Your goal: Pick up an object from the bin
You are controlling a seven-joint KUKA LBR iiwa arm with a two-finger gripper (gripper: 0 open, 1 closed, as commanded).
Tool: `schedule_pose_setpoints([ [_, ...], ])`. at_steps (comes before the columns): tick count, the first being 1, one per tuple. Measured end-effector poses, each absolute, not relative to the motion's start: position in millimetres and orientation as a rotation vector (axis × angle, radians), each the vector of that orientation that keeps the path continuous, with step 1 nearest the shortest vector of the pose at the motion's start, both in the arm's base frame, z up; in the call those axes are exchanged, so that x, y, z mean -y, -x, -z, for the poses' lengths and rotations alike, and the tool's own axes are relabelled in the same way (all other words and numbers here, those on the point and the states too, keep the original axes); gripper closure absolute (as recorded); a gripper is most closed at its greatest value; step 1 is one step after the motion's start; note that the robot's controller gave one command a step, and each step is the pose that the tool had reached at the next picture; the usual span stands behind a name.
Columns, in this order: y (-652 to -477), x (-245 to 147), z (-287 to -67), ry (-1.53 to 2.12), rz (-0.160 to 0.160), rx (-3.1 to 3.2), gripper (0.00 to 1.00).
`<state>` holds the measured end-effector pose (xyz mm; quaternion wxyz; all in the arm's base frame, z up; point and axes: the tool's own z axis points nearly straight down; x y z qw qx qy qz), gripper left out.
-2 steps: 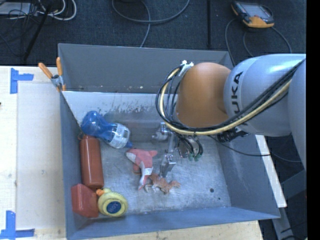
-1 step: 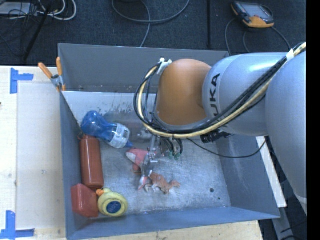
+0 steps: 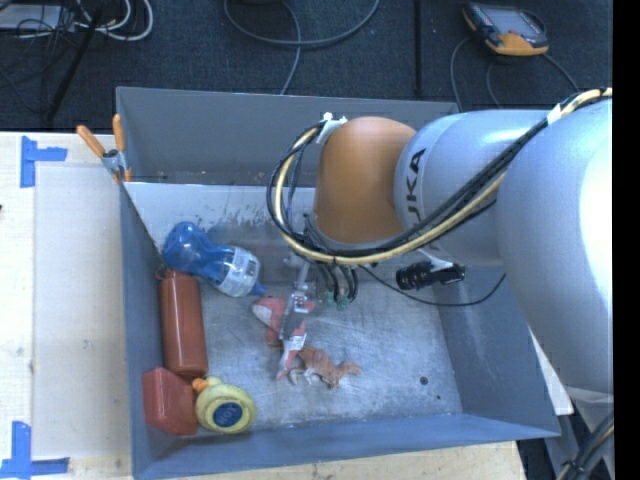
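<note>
My gripper [image 3: 295,328] hangs below the orange wrist cover, low over the middle of the bin floor. Its tip is right by a small brown toy animal [image 3: 326,369] lying on the floor. A small red and pink thing [image 3: 268,314] lies just to the gripper's left, touching or nearly touching it. I see nothing clearly held in the gripper.
A blue and clear plastic bottle [image 3: 206,258] lies at the back left. A red-brown cylinder [image 3: 183,320] lies along the left wall, with a red block [image 3: 166,400] and a yellow rubber duck [image 3: 226,408] in the front left corner. The arm covers the bin's right side.
</note>
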<state>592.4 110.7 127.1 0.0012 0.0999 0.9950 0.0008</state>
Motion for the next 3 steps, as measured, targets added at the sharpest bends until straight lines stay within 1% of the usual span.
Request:
schedule_pose_setpoints([
  [1,-597.5,-88.8,-73.6,-0.463,-0.005,-3.105,0.00],
  [2,-587.3,-96.4,-75.1,-0.664,-0.004,-3.057,1.00],
  [3,-587.3,-96.4,-75.1,-0.664,-0.004,-3.057,1.00],
])
